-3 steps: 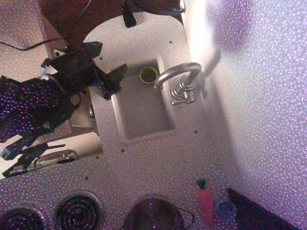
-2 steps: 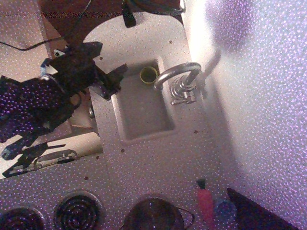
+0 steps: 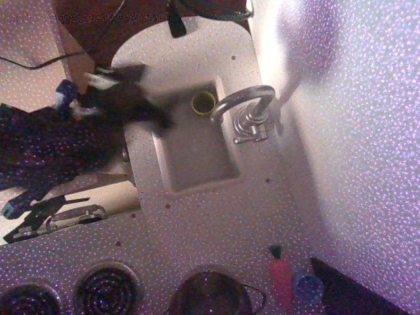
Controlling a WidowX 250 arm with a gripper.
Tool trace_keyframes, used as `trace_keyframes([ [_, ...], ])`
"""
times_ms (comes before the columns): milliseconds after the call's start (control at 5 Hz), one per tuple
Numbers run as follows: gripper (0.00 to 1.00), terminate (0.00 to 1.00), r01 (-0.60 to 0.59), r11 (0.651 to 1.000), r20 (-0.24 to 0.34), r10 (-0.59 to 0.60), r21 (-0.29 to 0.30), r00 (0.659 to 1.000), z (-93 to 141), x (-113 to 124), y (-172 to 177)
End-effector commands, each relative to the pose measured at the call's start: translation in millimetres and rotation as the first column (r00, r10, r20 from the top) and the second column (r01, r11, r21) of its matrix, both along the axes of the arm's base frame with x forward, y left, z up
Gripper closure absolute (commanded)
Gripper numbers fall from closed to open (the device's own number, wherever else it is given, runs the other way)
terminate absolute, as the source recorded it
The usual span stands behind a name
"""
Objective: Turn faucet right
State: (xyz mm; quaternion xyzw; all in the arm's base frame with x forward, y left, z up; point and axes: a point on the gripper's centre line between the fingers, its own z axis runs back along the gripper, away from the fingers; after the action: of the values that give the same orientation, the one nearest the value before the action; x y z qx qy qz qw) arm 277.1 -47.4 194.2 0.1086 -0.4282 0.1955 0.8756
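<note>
The faucet (image 3: 248, 110) is shiny silver metal with an arched gooseneck spout curving left over the sink (image 3: 197, 172). Its ribbed base and small side lever stand at the sink's right rim. The spout tip hangs near the yellow drain ring (image 3: 203, 102). My gripper (image 3: 157, 111) is dark and blurred by motion at the sink's upper left rim, well left of the faucet and not touching it. Its jaws are too smeared to read.
The speckled counter (image 3: 210, 230) carries two stove burners (image 3: 105, 289) at the bottom left, a dark pot (image 3: 211, 293), an orange carrot-like toy (image 3: 282, 282) and a blue cup (image 3: 307, 287). A wall (image 3: 354, 131) rises at the right. A cable runs at the top left.
My gripper has shifted slightly and is now motion-blurred at the sink's left rim, its tip reaching a little further right. The faucet has not moved.
</note>
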Motion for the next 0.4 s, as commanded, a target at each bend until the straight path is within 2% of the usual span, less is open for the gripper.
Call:
trace_keyframes([
  [0, 0.0, 0.0, 0.072, 0.992, 0.088, -0.063, -0.103, 0.994, 8, 73, -10],
  [200, 0.0, 0.0, 0.102, 0.99, 0.078, -0.095, -0.1, 0.992, 0, 87, -29],
])
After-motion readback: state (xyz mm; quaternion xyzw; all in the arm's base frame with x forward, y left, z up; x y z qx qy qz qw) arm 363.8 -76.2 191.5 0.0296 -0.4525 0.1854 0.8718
